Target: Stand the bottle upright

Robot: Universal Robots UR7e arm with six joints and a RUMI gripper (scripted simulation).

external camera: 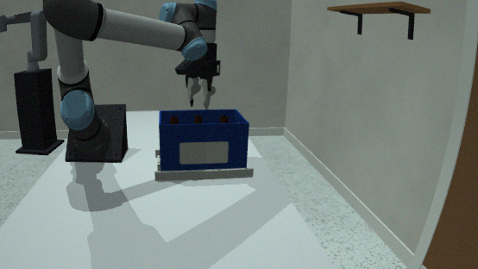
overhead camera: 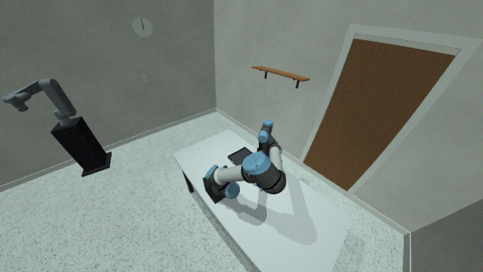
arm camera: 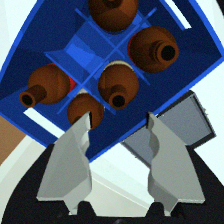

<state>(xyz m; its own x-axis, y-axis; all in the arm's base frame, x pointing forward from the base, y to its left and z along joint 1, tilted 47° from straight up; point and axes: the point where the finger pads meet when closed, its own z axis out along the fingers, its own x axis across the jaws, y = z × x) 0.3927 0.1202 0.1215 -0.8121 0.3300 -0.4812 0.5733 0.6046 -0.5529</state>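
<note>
The arm [external camera: 138, 28] reaches out level from its raised elbow, wrist bent straight down, and the end effector [external camera: 198, 101] hangs with its two pale fingers pointing downward — parted partway, with nothing between them.

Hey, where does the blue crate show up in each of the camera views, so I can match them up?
Top: the blue crate is hidden behind the arm; not visible.
Exterior: blue crate at centre, below the gripper.
Wrist: it fills the upper half, with brown bottles in its cells.
Shared landmark: the gripper, whose fingers frame the wrist view's bottom, empty and partly open.
</note>
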